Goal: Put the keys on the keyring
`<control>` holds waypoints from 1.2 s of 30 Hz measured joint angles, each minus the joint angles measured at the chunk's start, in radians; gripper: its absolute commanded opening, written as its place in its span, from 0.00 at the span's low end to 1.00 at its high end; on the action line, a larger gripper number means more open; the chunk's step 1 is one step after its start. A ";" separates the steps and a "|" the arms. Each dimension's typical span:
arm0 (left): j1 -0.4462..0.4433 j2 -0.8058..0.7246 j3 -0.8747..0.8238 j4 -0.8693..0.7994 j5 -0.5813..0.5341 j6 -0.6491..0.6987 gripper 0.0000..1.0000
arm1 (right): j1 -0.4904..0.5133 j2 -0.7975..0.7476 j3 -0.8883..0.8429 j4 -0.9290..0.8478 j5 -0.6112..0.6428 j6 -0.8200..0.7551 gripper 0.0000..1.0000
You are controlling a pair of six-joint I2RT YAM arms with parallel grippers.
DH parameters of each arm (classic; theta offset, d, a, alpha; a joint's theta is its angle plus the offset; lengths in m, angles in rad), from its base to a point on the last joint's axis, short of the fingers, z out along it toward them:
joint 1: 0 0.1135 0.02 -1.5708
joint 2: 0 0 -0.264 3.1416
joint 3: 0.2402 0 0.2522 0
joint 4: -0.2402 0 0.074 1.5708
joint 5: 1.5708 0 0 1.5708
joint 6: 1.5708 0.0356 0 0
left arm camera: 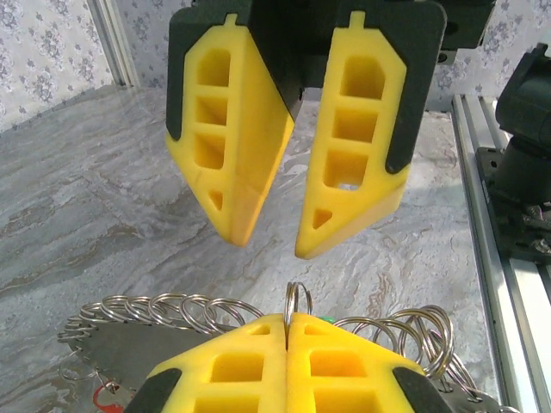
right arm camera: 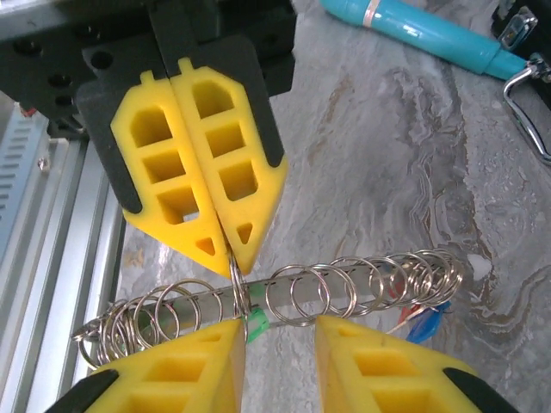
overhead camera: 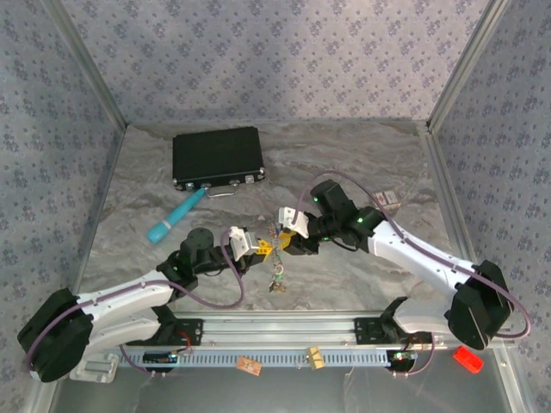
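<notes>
Both grippers meet above the table's middle. My left gripper (overhead camera: 256, 249) (left arm camera: 288, 320) is shut on one silvery split ring (left arm camera: 296, 301) (right arm camera: 234, 280) of the keyring, a flat metal strip (right arm camera: 344, 288) threaded with several rings. A green key (right arm camera: 256, 325) (left arm camera: 325, 320) hangs right at that pinched ring. Red (right arm camera: 411, 311) and blue (right arm camera: 428, 323) keys hang at the strip's far end. My right gripper (overhead camera: 288, 237) (right arm camera: 277, 325) (left arm camera: 267, 249) faces the left one and stands open, its fingers (left arm camera: 250, 146) just short of the strip and touching nothing. A bunch of keys (overhead camera: 277, 280) dangles below.
A black case (overhead camera: 217, 157) with a metal handle (right arm camera: 525, 103) lies at the back left. A long teal tube (overhead camera: 175, 217) (right arm camera: 430, 34) rests in front of it. A small object (overhead camera: 389, 200) sits at the right. The aluminium rail (overhead camera: 284, 327) runs along the near edge.
</notes>
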 measured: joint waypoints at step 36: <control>0.001 -0.061 0.001 -0.074 -0.034 0.011 0.26 | 0.074 0.079 0.113 -0.117 0.050 -0.108 0.00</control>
